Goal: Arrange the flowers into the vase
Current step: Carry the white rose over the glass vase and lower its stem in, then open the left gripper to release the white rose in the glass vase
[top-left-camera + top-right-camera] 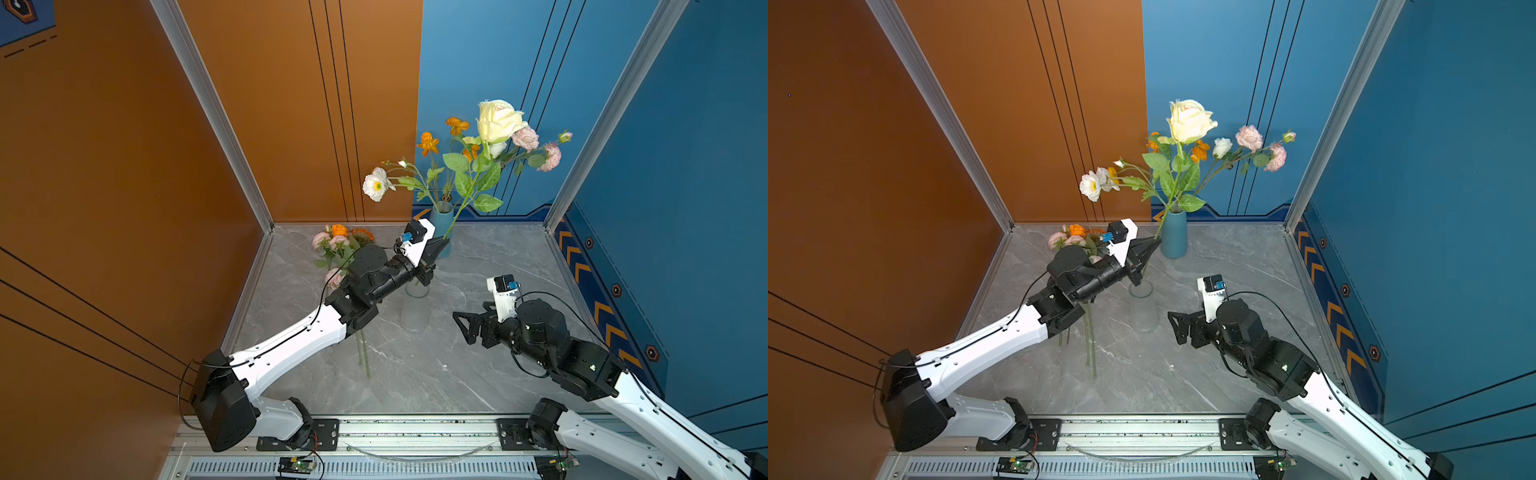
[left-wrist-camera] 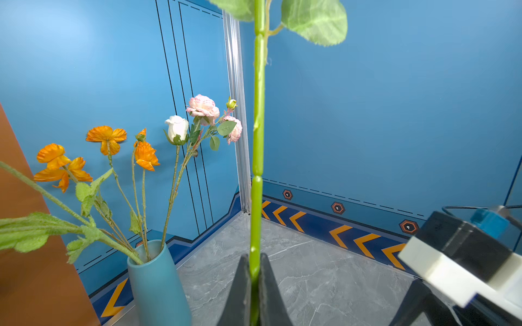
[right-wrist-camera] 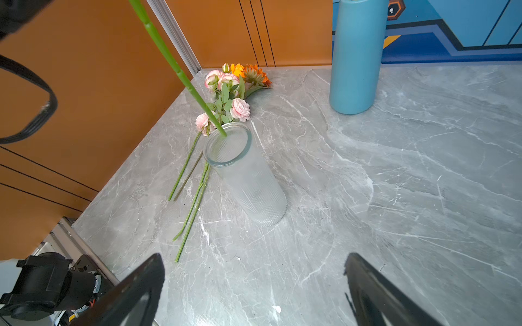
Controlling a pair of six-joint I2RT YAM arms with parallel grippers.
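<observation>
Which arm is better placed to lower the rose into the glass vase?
Left: the left end effector grips the rose stem, tip at the glass vase rim; right end effector open, empty.

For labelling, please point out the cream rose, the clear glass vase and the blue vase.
cream rose (image 1: 498,120), in a top view, on the bloom.
clear glass vase (image 3: 251,186), right wrist view, on its ribbed wall.
blue vase (image 1: 1174,237), in a top view, on its wall.

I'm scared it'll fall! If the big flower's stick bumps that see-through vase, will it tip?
Possibly. The see-through vase is tall and narrow, so a sideways nudge at its rim could tip it. It looks like thick glass, so probably heavy enough to resist a light touch from the stem, yet breakable if it falls.
</observation>
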